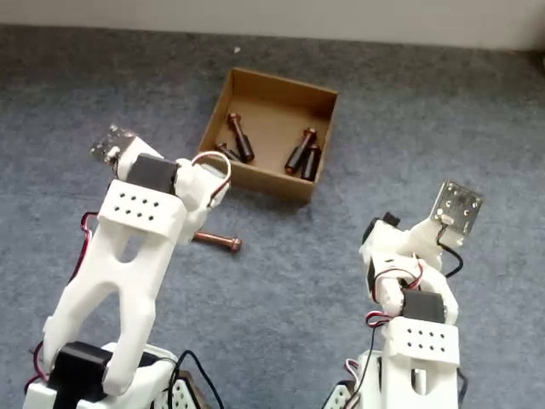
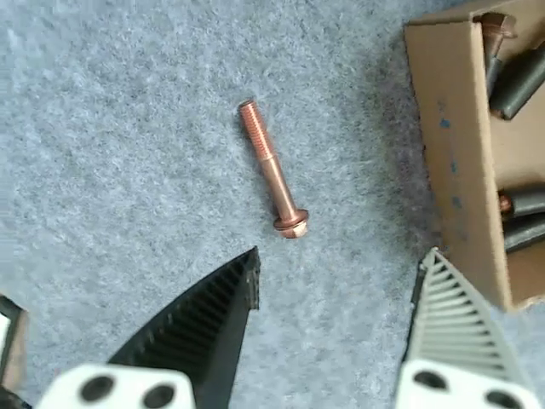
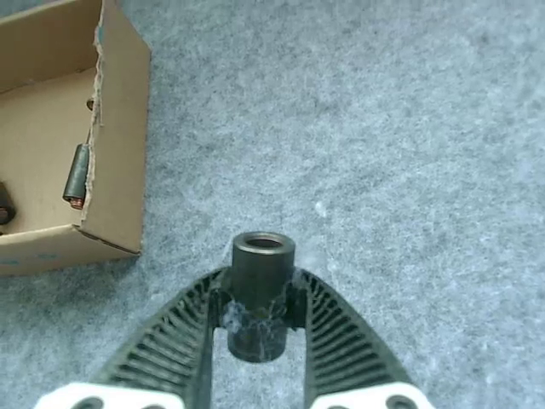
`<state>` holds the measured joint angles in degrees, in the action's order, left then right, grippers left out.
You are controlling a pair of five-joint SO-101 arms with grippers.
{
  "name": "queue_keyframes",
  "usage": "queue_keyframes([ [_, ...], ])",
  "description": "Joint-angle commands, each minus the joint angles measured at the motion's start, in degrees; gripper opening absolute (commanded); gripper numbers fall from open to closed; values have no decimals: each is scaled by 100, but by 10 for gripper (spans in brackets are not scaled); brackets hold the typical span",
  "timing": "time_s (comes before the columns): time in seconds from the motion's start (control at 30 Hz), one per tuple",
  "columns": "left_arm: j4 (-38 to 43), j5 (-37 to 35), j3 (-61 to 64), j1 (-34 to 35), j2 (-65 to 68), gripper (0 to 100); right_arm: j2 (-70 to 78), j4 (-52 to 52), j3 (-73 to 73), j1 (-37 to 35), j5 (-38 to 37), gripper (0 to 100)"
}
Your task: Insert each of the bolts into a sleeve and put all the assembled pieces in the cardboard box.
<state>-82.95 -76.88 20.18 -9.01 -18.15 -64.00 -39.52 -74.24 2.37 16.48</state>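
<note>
One dark cylindrical sleeve (image 3: pixel 261 283), coppery bolt (image 2: pixel 270 167)

A grey, felt-like carpet (image 1: pixel 443 119) covers the whole surface, evenly lit with only soft shadows. Along the top edge of the high view runs a pale, plain strip (image 1: pixel 341 17), lighter than the carpet.

Coppery metal bolt (image 2: pixel 271 167), matt dark sleeve (image 3: pixel 262 274), rough grey carpet (image 2: pixel 102 128)

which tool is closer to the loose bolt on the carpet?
Left. The left tool sits open with the bolt just past its tips. The right tool, shut on a sleeve, is well away, to the robot's right of it.
</note>
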Motion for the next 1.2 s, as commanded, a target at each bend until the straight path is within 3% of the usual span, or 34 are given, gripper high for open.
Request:
queue_keyframes([
  [0.0, -53, 1793, 40, 57, -215, 295, -110, 154, 40, 31, 9, 5],
  [0.17, -53, 3218, 171, 57, -215, 296, -110, 154, 40, 31, 9, 5],
  [0.53, 281, 8369, 585, 198, -171, 294, -101, 154, 40, 31, 0, 5],
  [0.73, 862, 9908, 585, 277, -163, 294, -101, 154, 40, 31, 0, 5],
  [0.93, 1029, 12369, 884, 251, -154, 294, -101, 154, 40, 31, 0, 5],
  [1.03, 1530, 13046, 1262, 251, -154, 294, -101, 154, 40, 31, 0, 5],
  [1.17, 2268, 13354, 1763, 251, -154, 294, -101, 154, 40, 31, 0, 5],
])
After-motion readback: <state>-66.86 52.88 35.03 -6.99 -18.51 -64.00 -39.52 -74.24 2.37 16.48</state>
